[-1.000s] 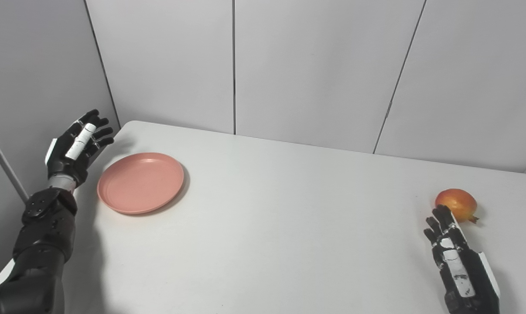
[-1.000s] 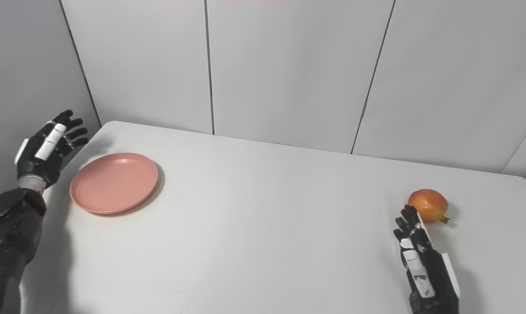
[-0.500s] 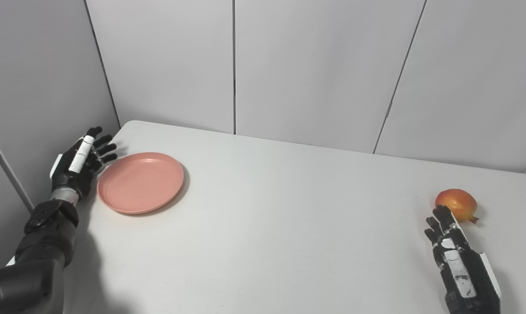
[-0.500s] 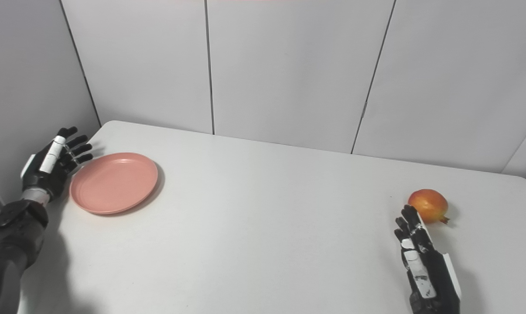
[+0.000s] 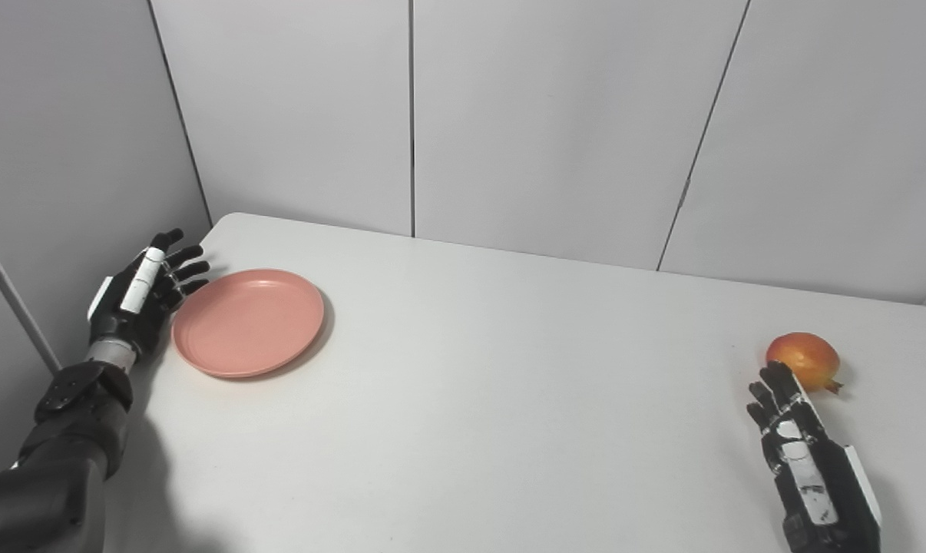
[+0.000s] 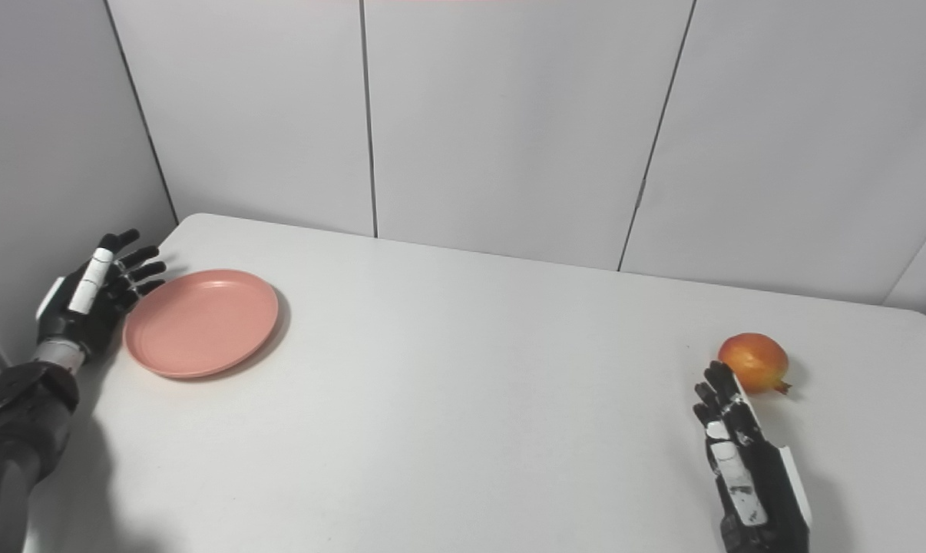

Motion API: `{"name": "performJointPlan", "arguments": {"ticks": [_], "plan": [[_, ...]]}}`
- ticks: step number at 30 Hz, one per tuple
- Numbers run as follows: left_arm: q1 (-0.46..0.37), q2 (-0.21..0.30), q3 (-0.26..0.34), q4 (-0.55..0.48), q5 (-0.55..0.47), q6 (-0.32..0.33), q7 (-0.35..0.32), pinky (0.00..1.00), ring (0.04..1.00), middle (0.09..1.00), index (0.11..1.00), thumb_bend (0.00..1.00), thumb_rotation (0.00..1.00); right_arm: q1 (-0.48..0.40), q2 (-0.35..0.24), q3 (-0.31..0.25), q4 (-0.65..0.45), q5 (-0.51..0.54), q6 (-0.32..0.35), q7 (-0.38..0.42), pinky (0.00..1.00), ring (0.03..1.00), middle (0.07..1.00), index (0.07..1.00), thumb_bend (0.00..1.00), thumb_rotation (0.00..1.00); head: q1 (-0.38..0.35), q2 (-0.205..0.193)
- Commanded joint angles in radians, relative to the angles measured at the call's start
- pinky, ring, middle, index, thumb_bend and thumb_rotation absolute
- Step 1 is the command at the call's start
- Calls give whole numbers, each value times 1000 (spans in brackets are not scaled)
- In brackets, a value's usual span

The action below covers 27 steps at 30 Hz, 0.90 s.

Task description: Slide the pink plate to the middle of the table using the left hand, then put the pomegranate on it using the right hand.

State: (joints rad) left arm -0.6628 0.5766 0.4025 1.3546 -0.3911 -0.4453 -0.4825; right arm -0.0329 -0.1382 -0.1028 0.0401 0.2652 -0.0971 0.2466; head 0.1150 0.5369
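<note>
White counter (image 5: 509,399) backed by grey wall panels (image 5: 555,115); pink plate (image 5: 248,321) at ten o'clock, pomegranate (image 5: 803,359) at four o'clock. Left hand (image 5: 142,288), fingers spread and empty, lies just beside the plate's nine o'clock rim. Right hand (image 5: 801,453), fingers apart, rests just below the pomegranate.

Cut off and covered

The bottom edge cropped the right robot hand (image 5: 805,461); its fingertips covered the pomegranate's (image 5: 805,359) near side.

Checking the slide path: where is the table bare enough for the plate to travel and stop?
The table is bare between the pink plate at far left and the pomegranate at far right. The left hand crowds the plate's outer rim; the right hand sits just below the fruit.
</note>
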Motion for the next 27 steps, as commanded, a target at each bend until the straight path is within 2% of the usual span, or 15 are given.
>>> {"name": "performJointPlan", "arguments": {"ticks": [1,4,6,11,12,14,21,27], "plan": [[-13,1,2,-23,-2,-24,-35,619,698,755,835,948,643,48,29,11,30,14,-6,-2,987,972,971,941,844,721,1,1],[-1,-10,-5,-40,5,-24,-60,625,713,770,834,944,651,48,29,14,27,5,-2,-6,983,972,971,944,842,725,-2,1],[2,-15,-8,-43,3,-24,-69,644,739,786,835,981,631,48,28,17,27,-1,-4,-9,981,974,974,947,839,731,-5,1],[39,-61,-18,-143,10,-23,-40,731,810,834,875,981,637,48,27,21,29,-6,-10,-7,982,973,976,951,839,736,-14,4],[46,-67,-21,-159,9,-23,-36,773,838,856,900,916,647,48,27,21,29,-6,-11,-7,981,973,978,952,837,738,-14,4],[55,-74,-24,-172,5,-22,-49,788,853,875,935,863,649,48,27,22,28,-9,-8,-10,980,974,977,950,837,740,-14,4],[85,-99,-48,-245,-7,0,-73,835,877,886,978,795,660,49,30,24,20,-8,-4,-16,981,972,973,944,824,734,-16,6],[110,-124,-77,-353,8,53,-29,768,857,874,961,767,640,49,33,26,16,-5,0,-19,982,976,976,948,818,736,-21,8]]}}
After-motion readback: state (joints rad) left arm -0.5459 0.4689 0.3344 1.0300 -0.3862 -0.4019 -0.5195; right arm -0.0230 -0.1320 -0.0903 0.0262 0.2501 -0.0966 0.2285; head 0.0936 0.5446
